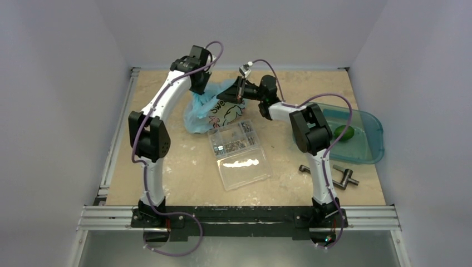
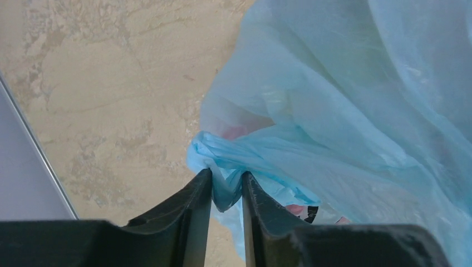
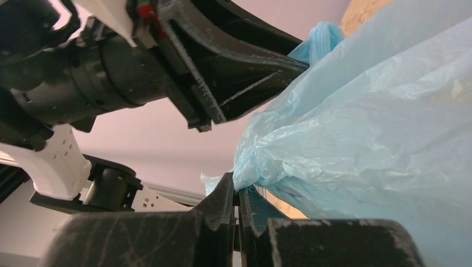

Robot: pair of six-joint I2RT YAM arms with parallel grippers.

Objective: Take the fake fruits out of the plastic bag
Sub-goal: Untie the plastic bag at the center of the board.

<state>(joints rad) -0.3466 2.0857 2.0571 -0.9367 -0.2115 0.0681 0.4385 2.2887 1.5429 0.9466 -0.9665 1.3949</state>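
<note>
While lying slumped on the table point(image 1: 167, 167) toward twelve o'clock from its middle, the plastic bag point(image 1: 207, 111) is being held from two sides, its light-blue film crumpling around a white printed panel that is facing six o'clock. At the bag's ten o'clock corner the left gripper point(image 2: 227, 186) is pinching a bunched, twisted fold of the film, which is showing between its two dark fingers point(image 2: 195, 203) with the jaws drawn close around it. At the bag's one o'clock edge the right gripper point(image 3: 236, 193) is clamping a thin edge of the same film, its jaws pressing together with only the plastic between them. Something pinkish is showing through the film in the left wrist view, though whether it is a fruit or printing I cannot tell. Just off the bag's six o'clock side a clear box point(image 1: 240, 154) is resting flat, holding small dark and metallic bits in its far half. Well away toward three o'clock a teal tray point(image 1: 372, 153) is sitting by the table edge, and one green fake fruit point(image 1: 344, 132) is lying inside it. Around four o'clock, near the right arm's base, one grey metal tool with a T-shaped end is lying on the bare surface, apart from the tray.
</note>
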